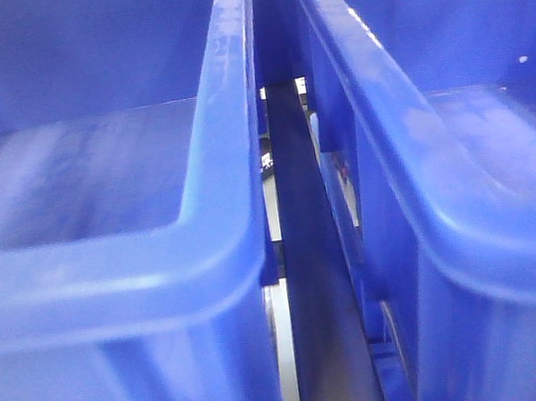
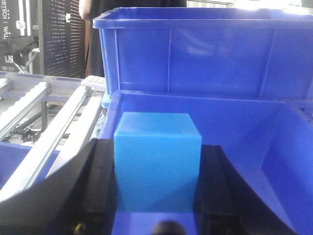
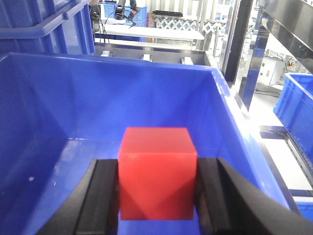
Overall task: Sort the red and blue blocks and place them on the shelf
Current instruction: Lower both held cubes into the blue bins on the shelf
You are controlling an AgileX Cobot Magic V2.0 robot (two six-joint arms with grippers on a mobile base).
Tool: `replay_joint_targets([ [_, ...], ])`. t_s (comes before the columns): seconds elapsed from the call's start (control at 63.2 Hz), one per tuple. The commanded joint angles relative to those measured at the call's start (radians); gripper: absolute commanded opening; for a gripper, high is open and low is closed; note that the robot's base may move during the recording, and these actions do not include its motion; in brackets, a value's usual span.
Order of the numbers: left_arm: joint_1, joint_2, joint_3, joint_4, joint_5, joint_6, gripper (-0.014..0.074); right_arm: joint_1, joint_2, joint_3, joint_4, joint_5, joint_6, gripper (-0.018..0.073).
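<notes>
Black pegboard [image 2: 58, 39]; white table [image 3: 151, 33]

Front view: two blue bins [image 1: 108, 275] side by side, a narrow slot with a dark rail [image 1: 316, 284] between their rims. Left wrist view: near bin [image 2: 274, 147] open above; a higher bin wall [image 2: 195, 58] bars the far side, shelf roller tracks [image 2: 49, 142] lie left. Right wrist view: open bin [image 3: 73, 107], walled ahead and right.

The left gripper [image 2: 157, 147] has two matte black fingers [image 2: 93, 186] that broaden into thick sloped slabs. A dark rounded knob [image 2: 166, 228] sits between their bases, with a small yellow fleck [image 2: 78, 226] off to one side of the knob. The right gripper [image 3: 157, 161] has similar black fingers [image 3: 100, 196] with flat inner faces.
</notes>
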Motion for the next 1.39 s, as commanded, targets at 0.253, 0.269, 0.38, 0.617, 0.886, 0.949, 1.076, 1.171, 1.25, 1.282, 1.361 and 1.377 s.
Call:
replay_joint_targets([
  [0.253,0.002,0.009,-0.028,-0.009,-0.085,-0.004,0.0123,-0.002,0.002,-0.031,-0.004,-0.085,0.001,0.0057],
  [0.269,0.002,0.009,-0.028,-0.009,-0.085,-0.004,0.0123,-0.002,0.002,-0.031,-0.004,-0.085,0.001,0.0057],
  [0.38,0.002,0.009,-0.028,-0.009,-0.089,-0.004,0.0123,-0.002,0.002,-0.031,-0.004,-0.085,0.001,0.0057],
  [0.617,0.002,0.009,-0.028,-0.009,-0.087,-0.004,0.0123,-0.002,0.002,-0.031,-0.004,-0.085,0.001,0.0057],
  [0.886,0.002,0.009,-0.028,-0.013,-0.085,-0.004,0.0123,-0.002,0.002,-0.031,-0.004,-0.085,0.001,0.0057],
  [0.949,0.002,0.009,-0.028,-0.013,-0.080,-0.004,0.0123,-0.002,0.002,-0.031,-0.004,-0.085,0.001,0.0057],
  [1.076,0.002,0.027,-0.028,-0.013,-0.049,-0.004,0.0123,-0.002,0.002,-0.031,-0.004,-0.085,0.001,0.0057],
  [1.171,0.002,0.054,-0.028,-0.016,0.003,-0.004,0.0123,-0.002,0.002,-0.031,-0.004,-0.085,0.001,0.0057],
  [1.25,0.002,0.082,-0.028,-0.030,0.020,-0.004,0.0123,-0.002,0.002,-0.031,-0.004,-0.085,0.001,0.0057],
  [1.282,0.002,0.093,-0.028,-0.041,0.020,-0.004,0.0123,-0.002,0.002,-0.031,-0.004,-0.085,0.001,0.0057],
  [1.361,0.002,0.126,-0.028,-0.075,0.018,-0.004,0.0123,-0.002,0.002,-0.031,-0.004,-0.085,0.001,0.0057],
  [1.377,0.002,0.129,-0.028,-0.081,0.018,-0.004,0.0123,-0.002,0.002,-0.031,-0.004,-0.085,0.001,0.0057],
])
